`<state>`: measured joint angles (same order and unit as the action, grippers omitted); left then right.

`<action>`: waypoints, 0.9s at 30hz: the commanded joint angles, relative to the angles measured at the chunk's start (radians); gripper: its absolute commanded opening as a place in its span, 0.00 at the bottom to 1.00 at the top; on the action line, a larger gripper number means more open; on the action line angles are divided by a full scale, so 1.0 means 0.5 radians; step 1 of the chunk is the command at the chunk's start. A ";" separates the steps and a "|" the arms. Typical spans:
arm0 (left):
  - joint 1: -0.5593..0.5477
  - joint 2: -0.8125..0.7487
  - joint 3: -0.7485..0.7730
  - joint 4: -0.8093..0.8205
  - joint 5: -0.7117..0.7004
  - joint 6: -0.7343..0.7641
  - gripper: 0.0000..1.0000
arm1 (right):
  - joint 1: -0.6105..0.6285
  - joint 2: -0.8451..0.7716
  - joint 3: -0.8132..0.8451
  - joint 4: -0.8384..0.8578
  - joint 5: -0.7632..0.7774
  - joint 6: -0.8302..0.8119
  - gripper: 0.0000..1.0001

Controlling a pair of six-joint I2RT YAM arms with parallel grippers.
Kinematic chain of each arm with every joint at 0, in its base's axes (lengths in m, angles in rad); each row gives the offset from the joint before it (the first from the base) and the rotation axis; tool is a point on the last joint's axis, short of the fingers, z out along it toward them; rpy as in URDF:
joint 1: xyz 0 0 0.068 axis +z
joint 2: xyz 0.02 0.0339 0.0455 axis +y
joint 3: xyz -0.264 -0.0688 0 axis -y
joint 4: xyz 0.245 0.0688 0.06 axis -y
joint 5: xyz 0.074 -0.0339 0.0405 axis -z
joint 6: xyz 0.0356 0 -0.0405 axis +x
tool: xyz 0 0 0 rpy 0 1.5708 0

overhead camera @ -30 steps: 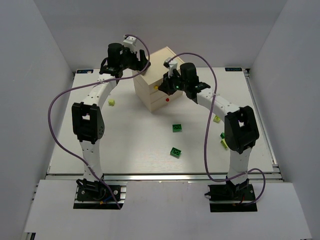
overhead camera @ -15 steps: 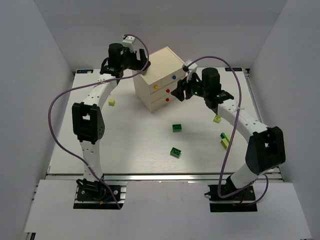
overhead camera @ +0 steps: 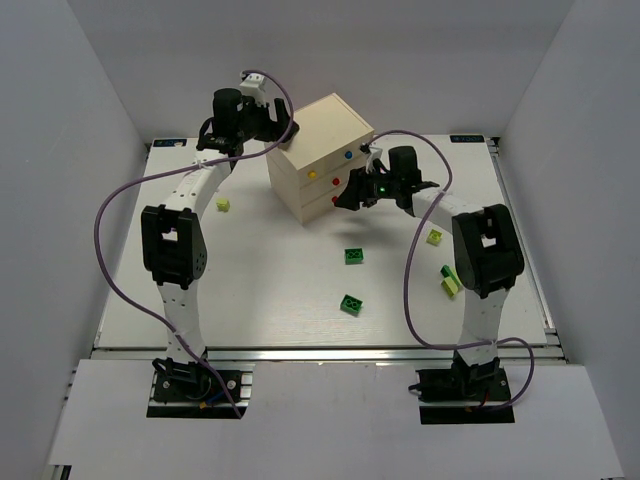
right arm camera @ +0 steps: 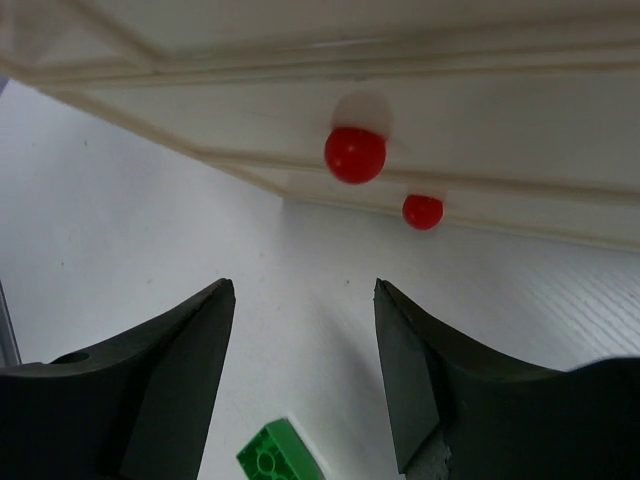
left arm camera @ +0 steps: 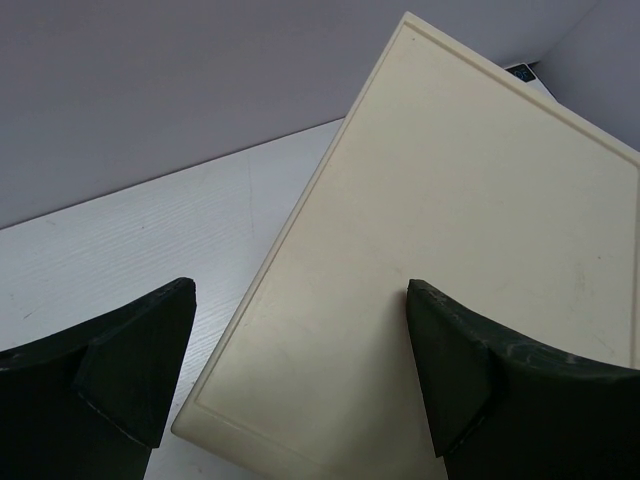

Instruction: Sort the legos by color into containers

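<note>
The cream chest [overhead camera: 318,140] stands at the back centre, its drawers marked by a yellow knob [overhead camera: 312,175], a blue knob [overhead camera: 348,155] and two red knobs [overhead camera: 336,182]. My left gripper [overhead camera: 279,130] hangs open over the chest's top [left arm camera: 450,250], its fingers [left arm camera: 130,370] straddling the near corner. My right gripper [overhead camera: 347,196] is open and empty, low in front of the red knobs [right arm camera: 355,155]. Green legos [overhead camera: 354,257] [overhead camera: 351,304] lie mid-table, and one [right arm camera: 280,455] shows below the right fingers [right arm camera: 420,390]. Yellow-green legos lie at the left [overhead camera: 223,205] and right [overhead camera: 434,237].
Another yellow-green and green lego pair [overhead camera: 449,280] lies beside the right arm's elbow. Purple cables loop from both arms over the table. White walls close in the table at the back and both sides.
My right gripper has come off the chest's front, opened, swung out to the right and returned low before the red knobs. The left gripper has barely moved.
</note>
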<state>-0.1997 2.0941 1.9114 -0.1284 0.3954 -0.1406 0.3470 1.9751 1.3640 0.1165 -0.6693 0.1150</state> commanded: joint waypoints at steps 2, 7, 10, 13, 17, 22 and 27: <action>0.013 -0.074 -0.058 -0.108 0.053 0.002 0.94 | 0.003 0.053 0.159 0.380 -0.036 0.282 0.64; 0.013 -0.050 -0.043 -0.099 0.102 -0.023 0.94 | 0.009 0.121 0.085 0.684 0.093 0.527 0.62; 0.013 -0.050 -0.037 -0.096 0.108 -0.026 0.94 | 0.009 0.167 0.046 0.880 0.139 0.681 0.61; 0.013 -0.056 -0.049 -0.096 0.111 -0.029 0.94 | 0.015 0.210 0.055 0.905 0.200 0.742 0.61; 0.013 -0.062 -0.068 -0.084 0.114 -0.026 0.94 | 0.015 0.250 0.113 0.893 0.216 0.758 0.59; 0.013 -0.065 -0.074 -0.084 0.120 -0.023 0.94 | 0.015 0.256 0.144 0.868 0.259 0.736 0.56; 0.013 -0.068 -0.077 -0.102 0.127 -0.020 0.94 | 0.018 0.271 0.138 0.930 0.271 0.736 0.42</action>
<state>-0.1978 2.0941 1.9022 -0.1188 0.4431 -0.1658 0.3500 2.1002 1.3857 0.4843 -0.5591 0.4759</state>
